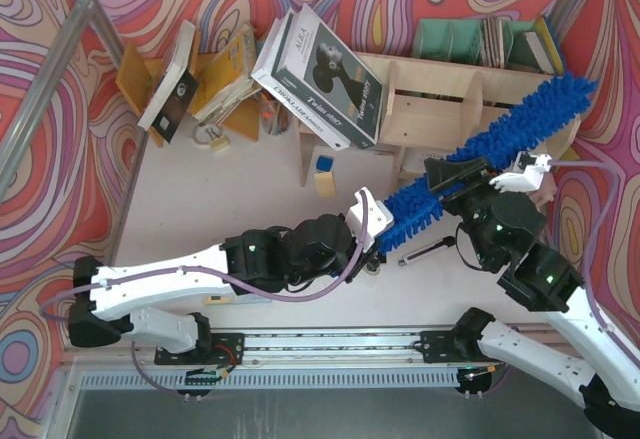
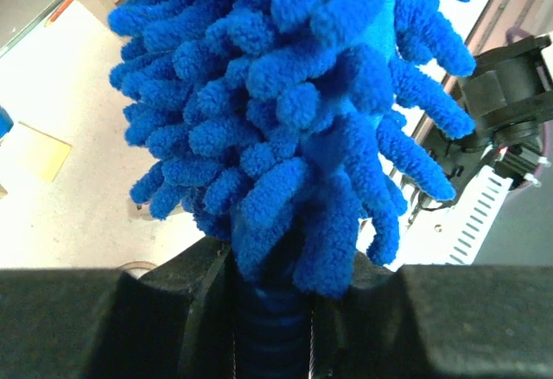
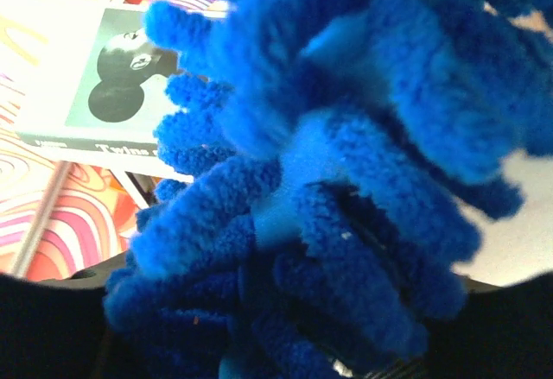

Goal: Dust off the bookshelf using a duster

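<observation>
Top view: bright, even, diffuse light from above. The pale table (image 1: 235, 184) is close to washed out, and shadows on it are soft and short.

Left wrist view: duster (image 2: 285, 120) fibres are sharp, the table behind is overexposed, and the lower band is near black.

Right wrist view: the duster sits too close to the lens and is blurred. The book (image 3: 112, 85) behind is soft and its cover glary.

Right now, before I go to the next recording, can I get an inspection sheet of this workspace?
Surface: pale tabletop, no spills seen.
Job's things: duster is held up slanted across the bookshelf front.
Clutter: large book leaning on the shelf, book rack, green file holder, utility knife, blue block.
Grippers: left gripper shut on the duster's handle end; right gripper around its middle, grip unclear.
Cables: lilac cable along each arm.
Surroundings: swirl-patterned walls, metal frame.
</observation>
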You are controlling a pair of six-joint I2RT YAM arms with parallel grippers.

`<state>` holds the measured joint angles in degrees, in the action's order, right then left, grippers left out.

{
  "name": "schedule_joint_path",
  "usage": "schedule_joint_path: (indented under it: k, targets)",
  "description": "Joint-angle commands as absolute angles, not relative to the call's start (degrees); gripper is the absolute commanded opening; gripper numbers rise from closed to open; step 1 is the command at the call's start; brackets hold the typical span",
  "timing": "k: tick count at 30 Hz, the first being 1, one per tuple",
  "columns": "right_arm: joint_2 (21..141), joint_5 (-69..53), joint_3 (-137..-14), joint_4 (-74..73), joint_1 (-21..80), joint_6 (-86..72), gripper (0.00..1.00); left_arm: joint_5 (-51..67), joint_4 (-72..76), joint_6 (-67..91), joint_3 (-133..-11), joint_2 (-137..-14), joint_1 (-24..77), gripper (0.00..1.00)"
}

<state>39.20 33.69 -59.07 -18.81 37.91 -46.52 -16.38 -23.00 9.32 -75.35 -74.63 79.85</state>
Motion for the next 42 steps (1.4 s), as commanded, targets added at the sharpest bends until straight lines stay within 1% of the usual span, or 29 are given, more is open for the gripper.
schedule_joint_path:
  k: [1,3,7,8,9,16,20,21,22,23,30,36,40,42]
  targets:
    - [37.77,37.57,-57.36,-21.42,38.10,-53.19,0.50,-19.73,-21.02,8.51,-73.56,-75.18,80.13,0.00]
    - [37.28,37.81,-56.53,-21.77,38.15,-54.59,0.44,-21.16,-21.03,8.77,-73.08,-75.39,80.11,0.01]
    - [36.75,38.69,-55.42,-23.71,38.14,-58.77,0.36,-24.39,-20.90,9.56,-71.92,-75.58,80.00,0.12]
    - [36.41,38.98,-54.81,-24.06,38.11,-60.15,0.34,-25.28,-20.95,9.84,-71.63,-75.52,80.02,0.15]
    - [36.05,39.26,-54.17,-24.25,38.14,-61.56,0.33,-25.99,-20.77,10.18,-71.29,-75.38,80.02,0.21]
    - [32.89,43.33,-48.91,-27.48,38.14,-75.79,0.32,-32.64,-21.02,13.32,-67.57,-72.22,80.03,0.51]
    - [32.12,45.37,-46.50,-29.96,38.14,-81.77,0.29,-33.97,-19.95,15.20,-64.53,-67.43,79.99,0.73]
    - [32.02,45.84,-46.01,-31.06,38.14,-83.66,0.29,-34.25,-19.25,15.65,-63.48,-65.89,79.98,0.87]
    - [31.85,46.38,-45.50,-31.93,38.13,-85.60,0.30,-34.69,-18.48,16.24,-62.11,-64.11,79.98,0.97]
    - [31.70,46.66,-44.61,-32.50,38.14,-87.47,0.30,-35.41,-17.56,16.97,-60.93,-62.78,79.99,0.98]
    - [31.48,44.64,-37.45,-31.66,38.14,-98.06,0.31,-44.87,-10.61,22.71,-52.56,-52.35,79.99,0.98]
    - [35.58,40.94,-32.73,-29.38,38.01,-106.90,0.30,-45.51,-7.88,22.13,-47.86,-45.76,79.92,0.98]
    - [39.60,38.22,-30.85,-25.15,36.33,-109.20,0.31,-45.66,-8.98,22.78,-47.30,-44.82,79.90,0.99]
    - [41.80,34.92,-29.97,-23.01,33.78,-109.42,0.31,-45.82,-9.06,23.17,-47.00,-44.97,79.92,0.98]
